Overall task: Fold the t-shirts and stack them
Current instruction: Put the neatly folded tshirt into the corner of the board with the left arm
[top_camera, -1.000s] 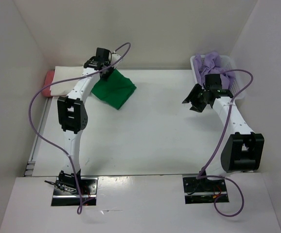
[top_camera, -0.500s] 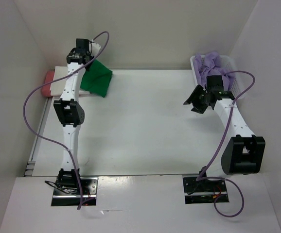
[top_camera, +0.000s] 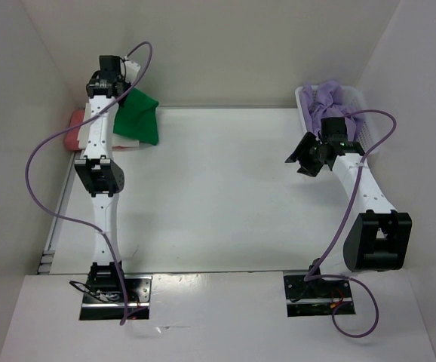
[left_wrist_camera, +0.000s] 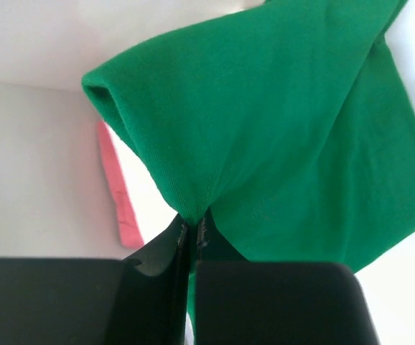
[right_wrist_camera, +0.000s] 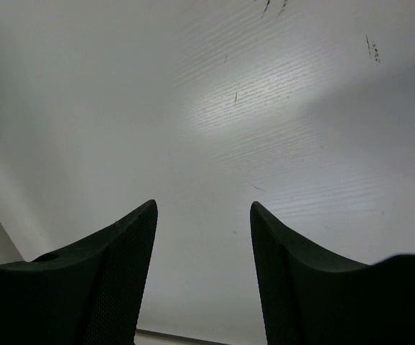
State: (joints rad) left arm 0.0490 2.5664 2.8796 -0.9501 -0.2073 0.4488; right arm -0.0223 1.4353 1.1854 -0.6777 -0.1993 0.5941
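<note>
- Stack at 10 o'clock corner of table (top_camera: 225, 196): salmon-red shirt (top_camera: 75, 122) lowest, cream-white shirt (top_camera: 125, 140) on it.
- Left gripper (left_wrist_camera: 193, 228): fingers pressed tight, pinching bunch of green shirt (top_camera: 139, 119); cloth hangs folded below.
- Change: left arm has swung green shirt from nearer 11 o'clock leftward, now over stack. Contact with cream-white: cannot tell.
- Judgement: third shirt about to be laid; lowering and release remain.
- Right gripper (top_camera: 308, 156): spread, empty, unmoved near 2 o'clock.
- Lavender shirt (top_camera: 325, 98): crumpled in basket (top_camera: 370, 136), not yet folded.

Robot lab: white enclosure walls (top_camera: 241, 45), bench-bolted arms (top_camera: 97, 177).
</note>
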